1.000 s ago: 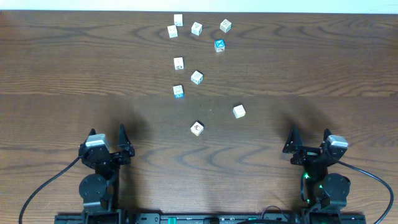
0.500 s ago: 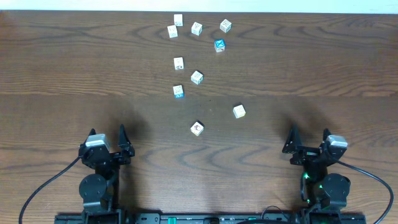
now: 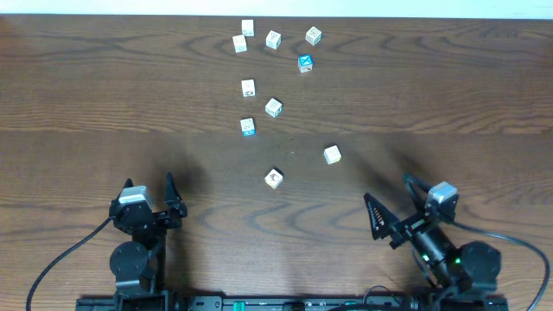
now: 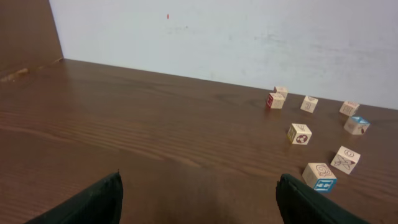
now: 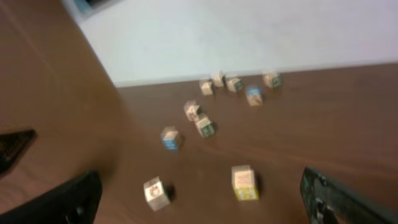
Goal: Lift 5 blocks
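Wood-grained dark brown surface (image 3: 86,86) carries small square-edged cream blocks (image 3: 273,107) scattered mid-surface and toward its far edge, all resting flat. Left hand (image 3: 149,186) and right hand (image 3: 389,190) both gape empty, well apart from them.

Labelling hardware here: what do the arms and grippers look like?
Both arms are black with round joints and a silver-grey wrist block. The left gripper and right gripper have slim pointed black fingers. A black cable trails from each base; green lights glow on the right arm.
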Action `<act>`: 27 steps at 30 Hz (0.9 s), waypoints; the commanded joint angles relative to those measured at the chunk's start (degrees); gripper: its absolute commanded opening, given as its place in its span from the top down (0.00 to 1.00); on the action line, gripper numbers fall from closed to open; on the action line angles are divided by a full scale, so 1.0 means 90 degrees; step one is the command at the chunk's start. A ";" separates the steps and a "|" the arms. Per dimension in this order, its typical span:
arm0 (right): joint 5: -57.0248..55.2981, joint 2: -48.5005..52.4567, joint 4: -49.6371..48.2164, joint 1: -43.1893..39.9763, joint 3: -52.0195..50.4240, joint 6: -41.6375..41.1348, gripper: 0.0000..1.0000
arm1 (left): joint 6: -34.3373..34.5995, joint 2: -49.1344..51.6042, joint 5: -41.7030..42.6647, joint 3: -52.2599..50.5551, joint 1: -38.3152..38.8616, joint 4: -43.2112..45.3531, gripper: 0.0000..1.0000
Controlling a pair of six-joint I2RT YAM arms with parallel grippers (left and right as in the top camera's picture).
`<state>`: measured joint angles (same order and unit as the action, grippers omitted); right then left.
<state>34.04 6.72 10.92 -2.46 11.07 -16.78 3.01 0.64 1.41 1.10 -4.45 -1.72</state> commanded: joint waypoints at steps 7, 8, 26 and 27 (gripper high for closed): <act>-0.1508 0.3461 0.2800 -0.0049 0.3492 0.1353 0.01 | 0.0032 -0.0032 -0.0061 -0.0095 -0.0022 -0.0260 0.21; -0.1523 0.3988 0.3359 -0.0049 0.4010 0.1353 0.01 | 0.0032 -0.0032 -0.0061 -0.0095 -0.0022 -0.0260 0.21; -0.1909 0.7873 0.5214 0.0646 0.6560 0.1370 0.01 | 0.0032 -0.0032 -0.0061 -0.0095 -0.0022 -0.0260 0.21; -0.2436 0.7834 0.5270 0.0797 0.6615 0.1202 0.01 | 0.0032 -0.0032 -0.0061 -0.0095 -0.0022 -0.0260 0.21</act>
<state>22.74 79.00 57.87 1.72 67.66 -2.76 3.03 0.64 1.41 1.21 -4.45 -1.89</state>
